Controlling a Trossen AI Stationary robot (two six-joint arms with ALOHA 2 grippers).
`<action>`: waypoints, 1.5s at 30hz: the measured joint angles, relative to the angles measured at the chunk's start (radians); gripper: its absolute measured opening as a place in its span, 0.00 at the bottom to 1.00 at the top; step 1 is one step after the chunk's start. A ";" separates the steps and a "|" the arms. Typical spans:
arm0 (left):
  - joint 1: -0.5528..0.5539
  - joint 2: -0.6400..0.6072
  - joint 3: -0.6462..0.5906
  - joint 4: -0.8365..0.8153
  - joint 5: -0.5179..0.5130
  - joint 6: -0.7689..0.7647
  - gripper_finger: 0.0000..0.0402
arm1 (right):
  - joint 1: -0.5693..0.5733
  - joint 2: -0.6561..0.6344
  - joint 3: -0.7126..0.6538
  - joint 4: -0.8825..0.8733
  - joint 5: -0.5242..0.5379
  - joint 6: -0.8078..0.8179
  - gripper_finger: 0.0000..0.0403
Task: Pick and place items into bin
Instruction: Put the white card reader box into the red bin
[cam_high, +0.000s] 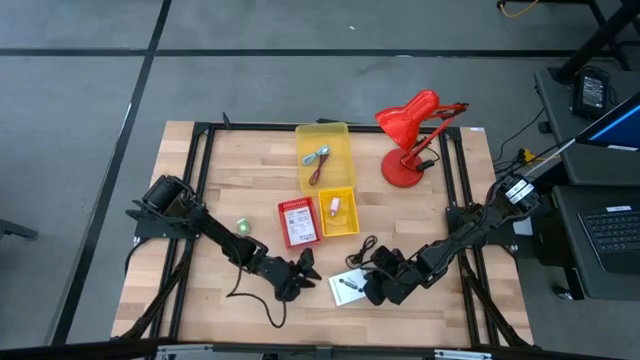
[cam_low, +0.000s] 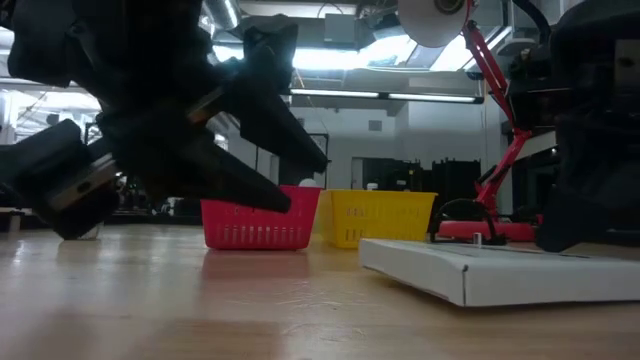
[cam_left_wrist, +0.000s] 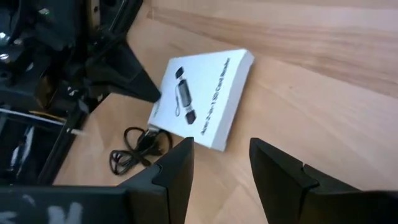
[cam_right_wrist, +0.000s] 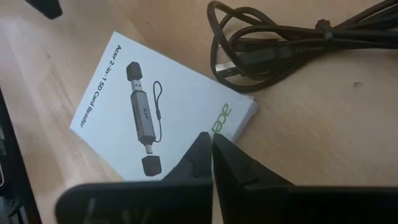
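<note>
place: lab/workshop | cues: framed wooden bench; grey concrete floor; ceiling strip lights

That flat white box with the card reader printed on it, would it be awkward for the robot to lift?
Probably yes: the white box lies flat on the table, leaving little edge to pinch. It looks stiff and likely light, so it may slide if nudged. It shouldn't roll.

Left arm stretched low toward the white printed card-reader box, its dark two-finger left gripper parted and empty just beside it, right gripper closed at the box's opposite edge
</note>
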 joint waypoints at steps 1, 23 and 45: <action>0.000 0.000 0.003 -0.012 0.004 -0.006 0.38 | 0.000 0.000 0.000 0.001 0.000 0.000 0.00; 0.032 0.025 0.159 -0.306 0.046 0.001 0.37 | 0.000 -0.001 0.001 -0.009 0.001 0.052 0.00; 0.025 0.125 0.160 -0.138 -0.034 0.070 0.37 | 0.000 -0.001 0.002 -0.020 0.003 0.055 0.00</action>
